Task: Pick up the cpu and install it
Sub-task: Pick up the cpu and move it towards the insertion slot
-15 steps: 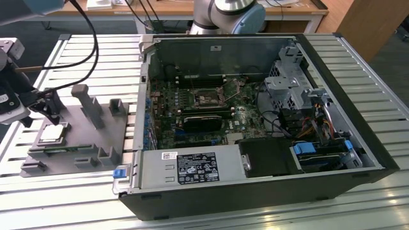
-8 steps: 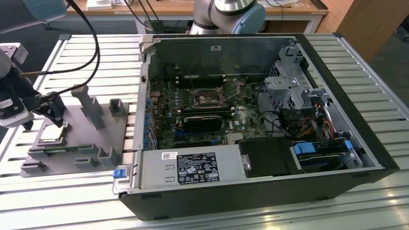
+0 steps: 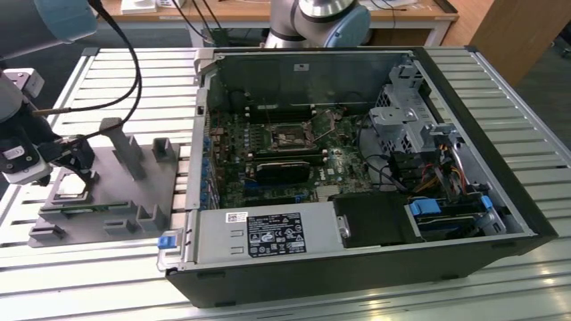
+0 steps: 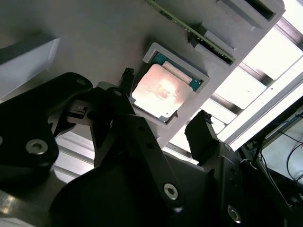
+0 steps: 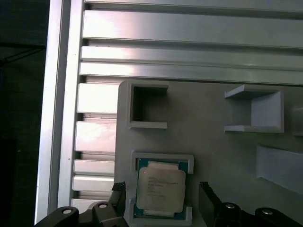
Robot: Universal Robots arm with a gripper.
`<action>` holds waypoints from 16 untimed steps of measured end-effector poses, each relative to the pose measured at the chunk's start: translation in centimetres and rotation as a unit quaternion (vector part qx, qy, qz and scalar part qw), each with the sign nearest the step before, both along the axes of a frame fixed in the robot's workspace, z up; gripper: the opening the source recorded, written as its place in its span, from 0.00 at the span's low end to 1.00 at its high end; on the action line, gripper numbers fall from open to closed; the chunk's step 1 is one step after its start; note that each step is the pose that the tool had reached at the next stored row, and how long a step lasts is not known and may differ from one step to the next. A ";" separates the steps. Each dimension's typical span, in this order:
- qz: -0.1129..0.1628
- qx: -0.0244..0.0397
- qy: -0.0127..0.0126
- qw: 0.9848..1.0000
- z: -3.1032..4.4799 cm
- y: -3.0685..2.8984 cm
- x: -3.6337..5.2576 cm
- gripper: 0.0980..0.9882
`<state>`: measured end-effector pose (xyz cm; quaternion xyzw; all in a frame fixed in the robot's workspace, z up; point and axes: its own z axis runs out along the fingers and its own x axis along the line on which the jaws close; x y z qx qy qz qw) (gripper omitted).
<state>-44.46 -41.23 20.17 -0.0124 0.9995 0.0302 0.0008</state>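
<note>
At the exterior view's left, the gripper (image 3: 77, 162) was held open over the grey tray (image 3: 111, 194), nothing gripped, its fingers (image 5: 118, 198) set either side of the cpu (image 5: 160, 189) seated in a tray recess, well apart from the computer case (image 3: 267, 284).

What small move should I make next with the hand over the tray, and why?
Probably ease the hand straight down a little. In both wrist views its open fingers stand on either side of the cpu, which lies flat in its pocket on the grey tray. They seem not to touch it, so the line-up looks right but the height may not be.
</note>
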 end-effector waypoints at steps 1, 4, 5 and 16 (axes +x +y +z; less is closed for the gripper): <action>0.000 0.000 0.000 1.000 -0.13 -0.03 0.00 0.69; 0.000 0.000 0.000 1.000 -0.44 -0.04 0.00 0.69; -0.001 0.000 0.000 1.000 -0.52 -0.04 0.00 0.69; -0.004 0.001 0.000 1.000 -1.36 -0.05 -0.05 0.69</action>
